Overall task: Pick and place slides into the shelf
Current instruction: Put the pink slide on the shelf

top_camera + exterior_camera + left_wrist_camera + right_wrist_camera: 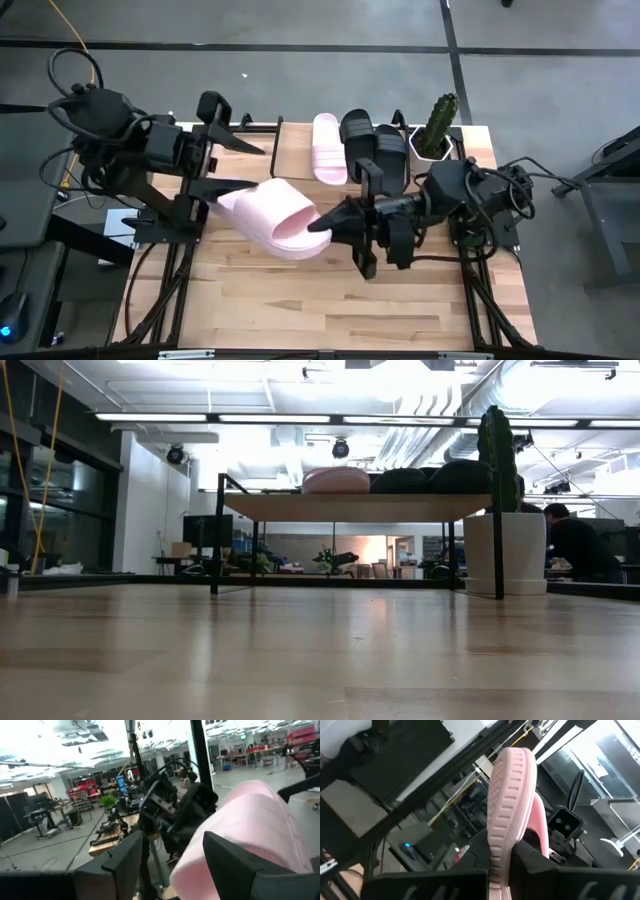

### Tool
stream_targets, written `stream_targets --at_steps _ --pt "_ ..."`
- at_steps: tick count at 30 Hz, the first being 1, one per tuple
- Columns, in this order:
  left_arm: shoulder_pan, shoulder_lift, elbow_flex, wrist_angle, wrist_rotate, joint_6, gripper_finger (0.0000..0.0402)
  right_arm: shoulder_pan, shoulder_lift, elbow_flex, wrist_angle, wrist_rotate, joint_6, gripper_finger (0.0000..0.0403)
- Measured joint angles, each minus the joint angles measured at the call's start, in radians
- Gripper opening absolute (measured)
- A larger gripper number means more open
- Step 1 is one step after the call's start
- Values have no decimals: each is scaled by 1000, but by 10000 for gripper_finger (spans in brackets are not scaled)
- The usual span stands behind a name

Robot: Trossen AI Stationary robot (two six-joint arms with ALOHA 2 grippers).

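pink slide (272, 215) held mid-air over the surface between both arms: right gripper (325, 222) fingers clamped on its toe edge, left gripper (225, 165) fingers part open at the heel. looks light, bendy foam; grip sole edge.

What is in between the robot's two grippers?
A pale pink slide. In the high view it hangs between the left gripper at one end and the right gripper, shut on the other end. It is lifted off the table.
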Motion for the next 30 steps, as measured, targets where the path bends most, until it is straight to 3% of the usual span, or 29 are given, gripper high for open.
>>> stream_targets --at_steps 6,17,30 --pt "0 -27 0 -26 -19 -1 200 17 0 0 -14 28 -5 5" --pt "0 -52 -1 -49 -33 -21 200 15 0 -1 -170 309 -31 5" --pt "0 -52 -1 -67 -35 -52 200 15 -1 -81 -274 533 -32 5"
